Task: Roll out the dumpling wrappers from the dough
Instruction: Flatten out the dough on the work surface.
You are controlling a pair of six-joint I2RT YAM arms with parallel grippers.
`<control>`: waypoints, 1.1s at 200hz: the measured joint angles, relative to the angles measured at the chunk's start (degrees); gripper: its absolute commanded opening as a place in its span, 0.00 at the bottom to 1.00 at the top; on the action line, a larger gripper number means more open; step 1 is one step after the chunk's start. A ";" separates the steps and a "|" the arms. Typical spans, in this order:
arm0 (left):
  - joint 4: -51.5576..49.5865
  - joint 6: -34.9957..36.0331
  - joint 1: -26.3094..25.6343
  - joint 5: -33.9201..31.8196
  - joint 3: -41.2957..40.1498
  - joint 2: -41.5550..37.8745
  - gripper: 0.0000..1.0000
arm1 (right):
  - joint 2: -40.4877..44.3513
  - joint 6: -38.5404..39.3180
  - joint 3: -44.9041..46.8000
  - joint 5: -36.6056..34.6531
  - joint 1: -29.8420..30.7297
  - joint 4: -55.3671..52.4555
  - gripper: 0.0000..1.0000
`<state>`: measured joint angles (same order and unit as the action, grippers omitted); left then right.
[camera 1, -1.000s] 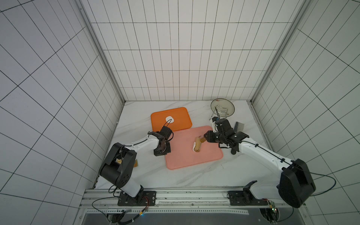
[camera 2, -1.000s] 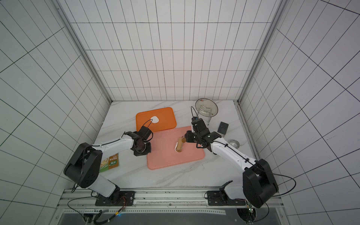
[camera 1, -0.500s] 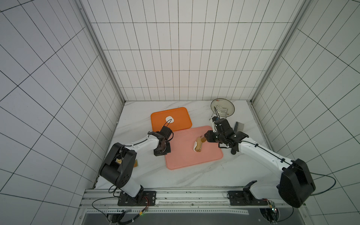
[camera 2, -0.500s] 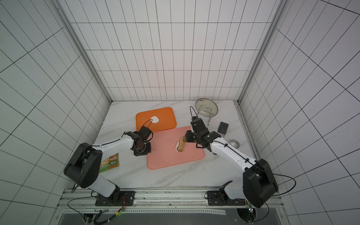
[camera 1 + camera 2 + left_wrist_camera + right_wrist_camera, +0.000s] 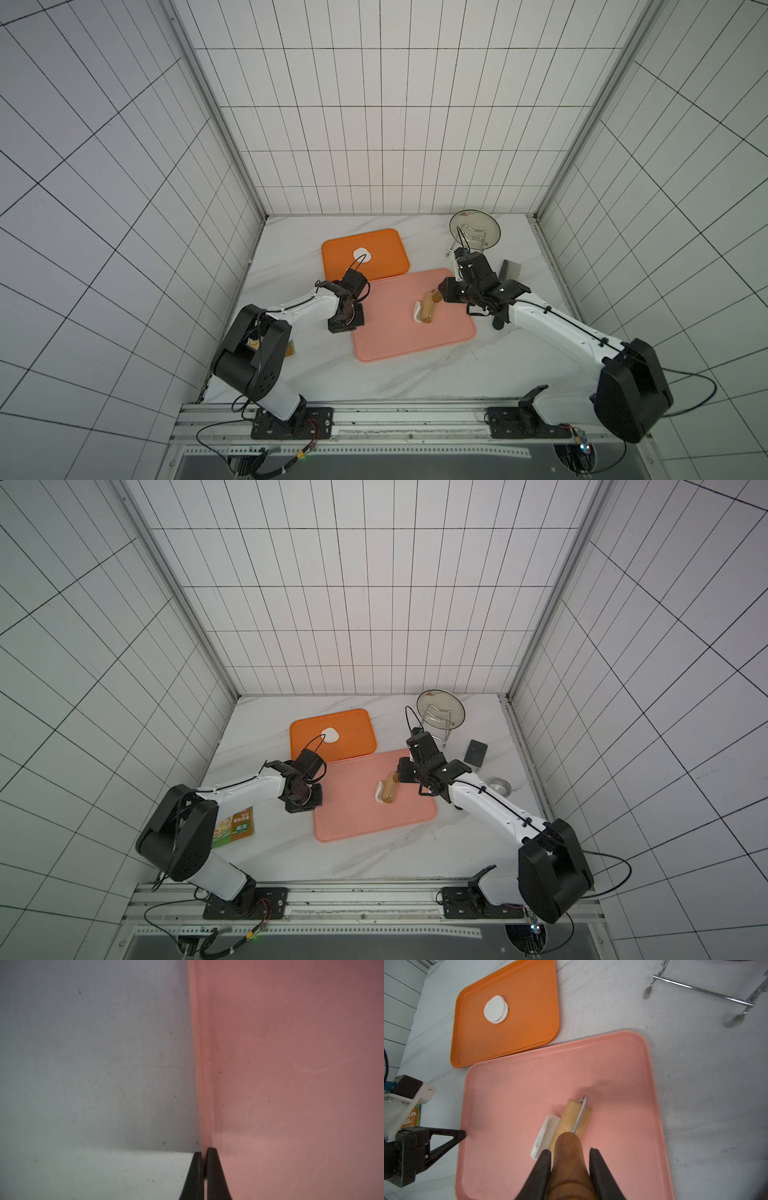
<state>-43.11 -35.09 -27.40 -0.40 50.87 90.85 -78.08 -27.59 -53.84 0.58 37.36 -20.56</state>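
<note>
A small white piece of dough (image 5: 545, 1136) lies on the pink tray (image 5: 512, 1093), partly under a wooden rolling pin (image 5: 574, 1118). My right gripper (image 5: 570, 1155) is shut on the pin's brown handle; both top views show it (image 5: 440, 296) (image 5: 400, 776) at the tray's right side. Round white dumpling wrappers (image 5: 495, 1008) sit stacked on the orange tray (image 5: 529, 1028). My left gripper (image 5: 204, 1151) is shut, with its tips at the pink tray's left rim (image 5: 204, 1084). In both top views the left gripper (image 5: 349, 322) (image 5: 305, 802) points down there.
A glass lid on a wire rack (image 5: 474, 228) stands at the back right. A flat metal blade with a black handle and a steel ring cutter (image 5: 498, 786) lie right of the pink tray. A green box (image 5: 235, 827) lies by the left arm's base.
</note>
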 measured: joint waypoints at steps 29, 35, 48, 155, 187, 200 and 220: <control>0.09 0.00 -0.04 -0.04 -0.11 -0.09 0.00 | 0.17 0.22 -0.07 -0.72 0.00 -0.24 0.00; 0.09 0.00 -0.04 -0.04 -0.11 -0.11 0.00 | 0.33 0.24 -0.07 -0.96 0.00 -0.31 0.00; 0.11 0.00 -0.04 -0.04 -0.11 -0.11 0.00 | 0.39 0.42 -0.07 -1.64 0.00 -0.48 0.00; 0.09 -0.04 -0.57 -0.68 -0.13 -0.13 0.00 | 0.87 4.90 -9.75 -3.98 1.27 -15.17 0.00; 0.13 -0.26 -0.81 -0.92 -0.15 -0.13 0.00 | 1.31 4.87 -13.62 0.70 1.29 -13.70 0.00; 0.13 -0.35 -0.81 -0.92 -0.15 -0.13 0.00 | 1.44 4.87 -13.66 1.88 1.29 -12.79 0.00; 0.15 -0.46 -0.96 -1.11 -0.17 -0.13 0.00 | 0.96 4.61 -13.25 3.52 1.29 -11.80 0.00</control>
<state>-42.96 -35.55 -28.36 -1.52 50.70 90.72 -77.12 -22.98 -67.09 4.10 38.65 -32.36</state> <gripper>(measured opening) 0.049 0.300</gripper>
